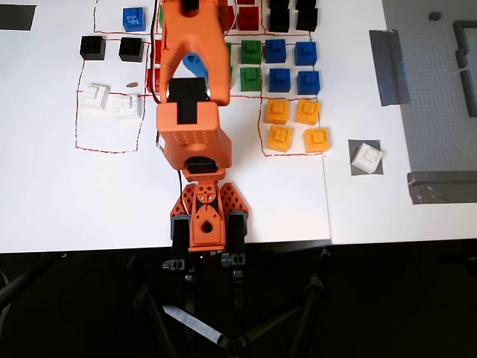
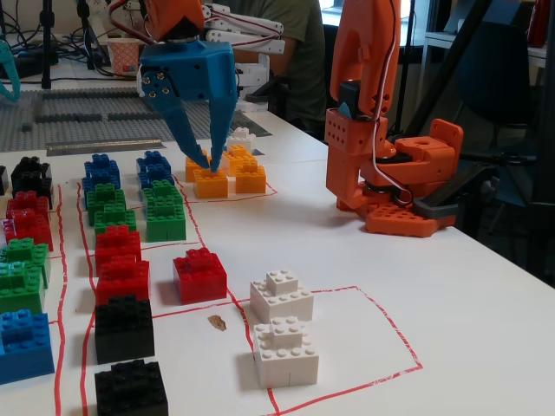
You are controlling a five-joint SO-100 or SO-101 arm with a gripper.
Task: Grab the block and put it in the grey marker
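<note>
Overhead view: block (image 1: 367, 157) on grey marker (image 1: 378, 145), tool hidden

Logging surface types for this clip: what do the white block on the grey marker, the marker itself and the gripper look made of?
The white block looks like moulded plastic: crisp edges and a raised stud. The grey marker under it seems matte tape, flat with straight-cut edges. The gripper looks like blue 3D-printed plastic, though layer lines are not visible.
</note>
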